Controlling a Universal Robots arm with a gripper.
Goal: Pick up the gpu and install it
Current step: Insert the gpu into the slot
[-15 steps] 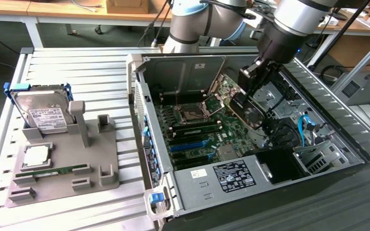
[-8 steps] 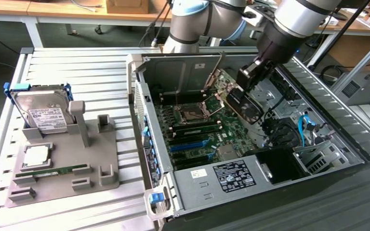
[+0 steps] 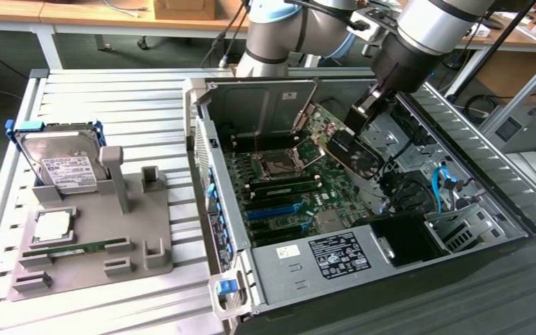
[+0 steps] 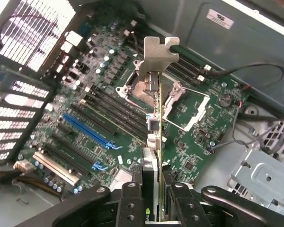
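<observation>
White slatted metal table (image 3: pixel 109 98) carries an open grey steel PC case (image 3: pixel 249 105), and the black two-fingered gripper (image 4: pixel 151 189) is clamped on the gpu (image 4: pixel 157 137), a thin dark-green circuit card with a shiny stamped metal end bracket, hanging edge-on above the green motherboard (image 4: pixel 189 142) inside the case. Seems like the thing to nail here is keeping that stiff flat card dead upright and parallel with the long blue plastic slot (image 4: pixel 87 130), so its bottom edge meets the socket square rather than cocked.
</observation>
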